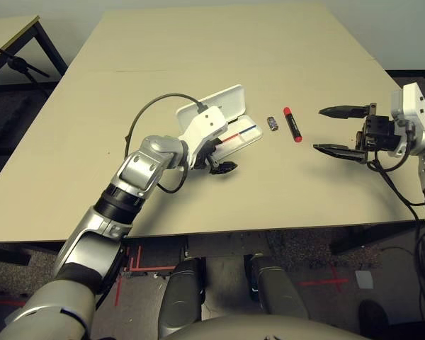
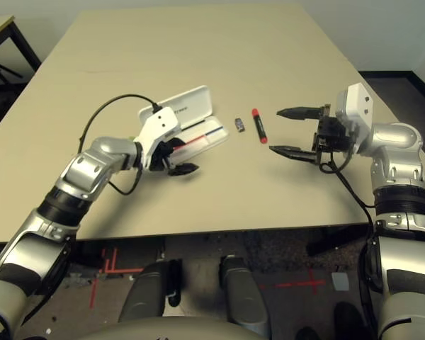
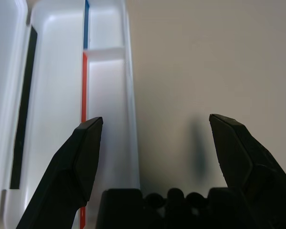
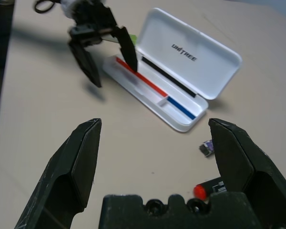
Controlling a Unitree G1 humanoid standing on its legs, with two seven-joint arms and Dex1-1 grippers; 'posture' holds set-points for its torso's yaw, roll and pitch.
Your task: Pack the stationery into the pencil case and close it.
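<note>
The white pencil case (image 1: 249,137) lies open at mid-table, its lid (image 4: 188,52) tipped back. A red pen (image 4: 140,78) and a blue pen (image 4: 181,107) lie in its tray. A bit of the light green highlighter (image 4: 130,36) shows behind my left gripper (image 2: 177,157), which hangs open over the tray's near left end, holding nothing. The tiny dark grey block (image 1: 272,123) and the red marker (image 1: 292,124) lie on the table just right of the case. My right gripper (image 1: 333,131) stands open and empty, right of the marker.
The tan table (image 1: 198,49) stretches bare behind the case. A cable (image 1: 138,120) loops from my left wrist. A second table (image 1: 7,32) stands off at the far left. The table's front edge (image 1: 269,227) runs close below both arms.
</note>
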